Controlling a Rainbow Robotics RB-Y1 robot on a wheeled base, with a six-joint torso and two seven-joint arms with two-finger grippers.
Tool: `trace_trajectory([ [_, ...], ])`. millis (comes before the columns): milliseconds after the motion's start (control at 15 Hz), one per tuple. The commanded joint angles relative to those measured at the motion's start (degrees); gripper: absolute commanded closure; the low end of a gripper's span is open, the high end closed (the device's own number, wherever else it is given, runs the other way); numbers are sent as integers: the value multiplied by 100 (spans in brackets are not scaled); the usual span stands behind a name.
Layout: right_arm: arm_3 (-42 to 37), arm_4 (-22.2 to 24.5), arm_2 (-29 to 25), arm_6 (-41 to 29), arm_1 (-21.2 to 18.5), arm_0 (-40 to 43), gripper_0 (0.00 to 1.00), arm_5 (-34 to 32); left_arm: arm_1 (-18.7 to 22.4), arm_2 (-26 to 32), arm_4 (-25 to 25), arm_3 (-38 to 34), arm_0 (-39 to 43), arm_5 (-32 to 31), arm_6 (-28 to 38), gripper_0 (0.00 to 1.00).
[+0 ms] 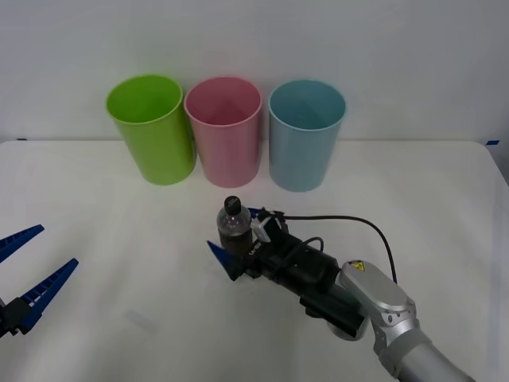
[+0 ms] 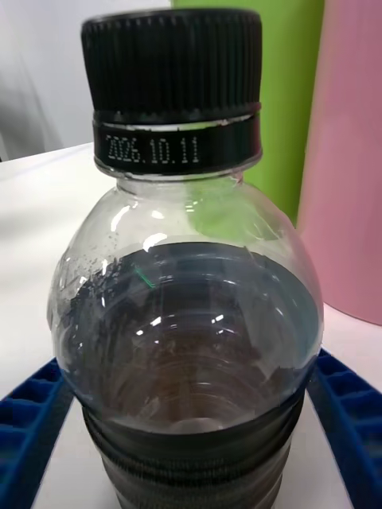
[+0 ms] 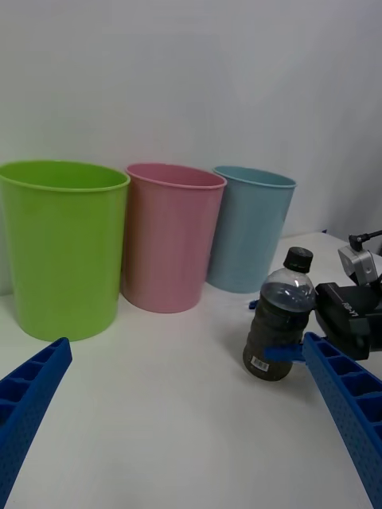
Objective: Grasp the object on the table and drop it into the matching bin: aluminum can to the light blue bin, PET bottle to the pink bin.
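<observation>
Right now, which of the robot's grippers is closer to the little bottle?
The right gripper. Its blue fingers sit on either side of the PET bottle. The left gripper hangs open far off at the table's left edge.

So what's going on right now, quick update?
Right end effector around PET bottle, not yet closed. Left end effector open, idle. Bottle upright on table. Pink bin path clear.
</observation>
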Motion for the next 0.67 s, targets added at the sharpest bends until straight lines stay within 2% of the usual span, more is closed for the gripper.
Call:
trace_trajectory([
  [67,-1,-7,0,-20,0,9,100,-2,0,0,0,0,0,0,0,0],
  [400,-80,-51,-9,-11,-18,35,100,-64,0,0,0,0,0,0,0,0],
  [667,-1047,-42,-9,-134,-308,466,100,129,0,0,0,0,0,0,0,0],
])
